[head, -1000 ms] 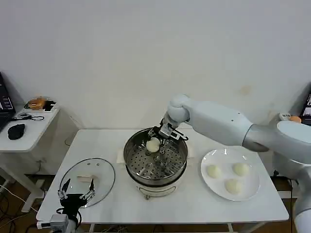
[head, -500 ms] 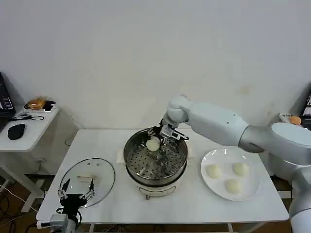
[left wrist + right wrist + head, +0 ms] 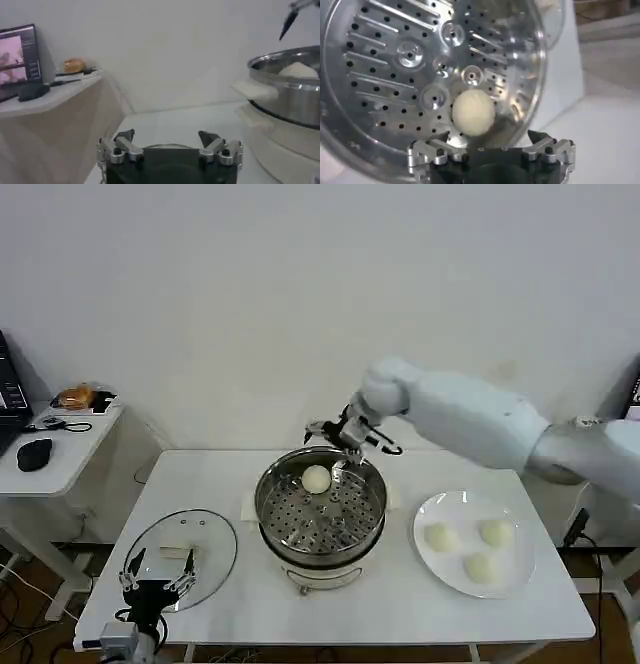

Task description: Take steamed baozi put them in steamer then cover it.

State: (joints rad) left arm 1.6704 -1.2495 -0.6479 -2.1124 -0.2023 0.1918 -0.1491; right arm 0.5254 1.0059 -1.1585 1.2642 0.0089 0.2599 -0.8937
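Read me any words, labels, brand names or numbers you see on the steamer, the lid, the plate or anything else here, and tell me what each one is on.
No readable text.
Shiny stainless-steel steamer pot, white base: no legible label.
Clear glass lid with white knob: no marking.
Flat white plate: plain.
Lit screen on the white side table: a pinkish picture, too blurred to read.

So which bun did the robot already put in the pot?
Find the shiny metal pot in the middle of the white table. One cream-white bun sits on its holey tray near the back rim, alone, unlike the three buns on the white plate.
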